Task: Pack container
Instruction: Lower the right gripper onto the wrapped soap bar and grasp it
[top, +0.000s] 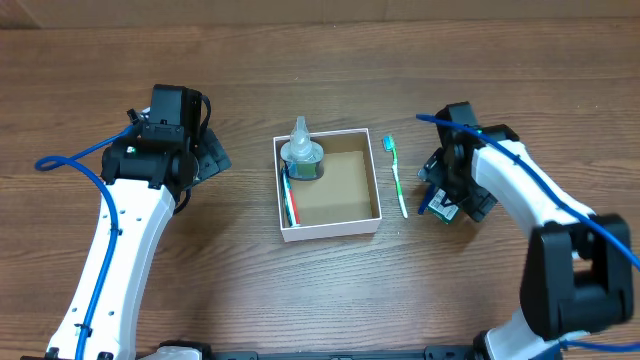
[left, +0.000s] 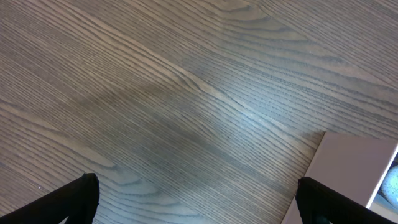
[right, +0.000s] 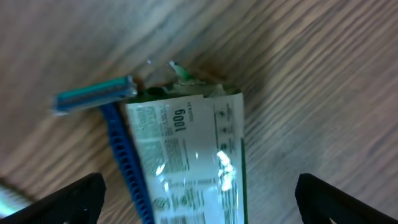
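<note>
Three views, overhead first. Seeing the container (top: 345, 195) mid-table (top: 320, 300) between both arms, open side up. Already holding a clear bottle (top: 301, 157) of green liquid in its far left corner, plus a thin red-and-green item (top: 290, 205) along the left wall (cannot tell what exactly). Leaves most of the brown floor free, probably for the flatter stuff. Spotting a green toothbrush (top: 396, 176) on the table just beside the container's right wall, apparently not touching. Right gripper (top: 447, 203) low over the table, to the right of the container. Left gripper (top: 210, 160) parked off the left side, near nothing.

Left wrist: bare wood under the spread fingers (left: 81, 199), nothing between them. Catching only a white corner of the container (left: 348, 165) at the right edge. Reads as standing by, out of the other arm's way.

Right wrist: looking down on a green-white wrapped bar marked 100g, lying flat, with a blue razor (right: 121, 149) touching along its left edge. Fingers (right: 74, 202) wide apart on either side, pinching nothing yet. Lined up over the bar, so likely the next pick. Risk: razor handle tight against it, could get dragged or caught in the grasp. Thick wrapped bar, sides to grip, so probably wants a low approach and a firm close.
</note>
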